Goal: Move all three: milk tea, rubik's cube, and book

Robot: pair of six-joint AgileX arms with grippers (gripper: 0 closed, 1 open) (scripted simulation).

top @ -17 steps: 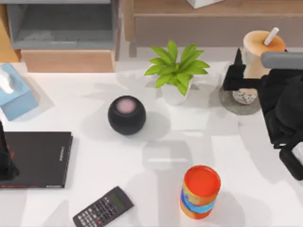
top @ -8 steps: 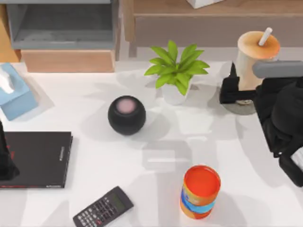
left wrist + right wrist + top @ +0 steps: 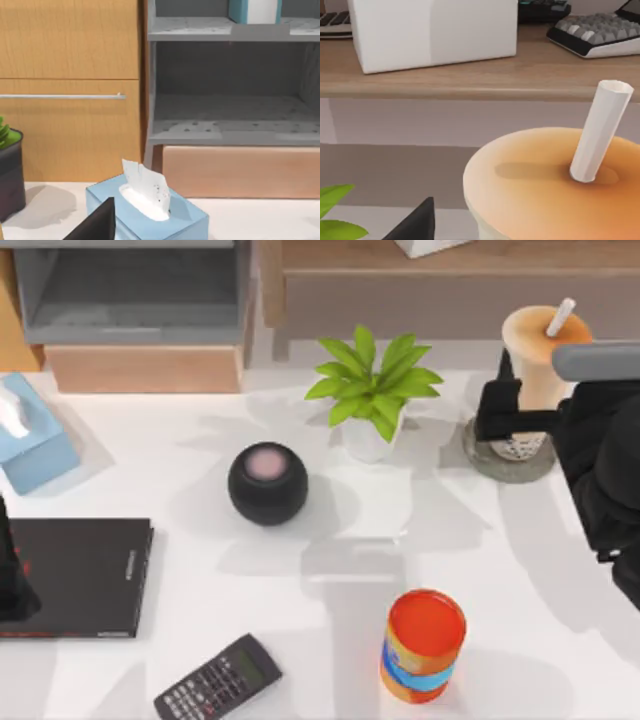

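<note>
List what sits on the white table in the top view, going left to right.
Tissue box → black book → calculator → black round speaker → potted plant → orange-and-blue can → milk tea, with the right hand beside it.

Milk tea [image 3: 540, 365] on coaster [image 3: 508, 462], right of plant [image 3: 372, 390].

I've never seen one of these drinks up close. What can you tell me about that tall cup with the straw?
The milk tea is a tall clear cup of beige drink with dark pearls at the bottom, an orange-tan top and a slanted white straw. It stands upright on a round grey coaster at the table's back right, beside the potted plant. The right gripper is at its lower body; whether the jaws touch it cannot be told.
</note>
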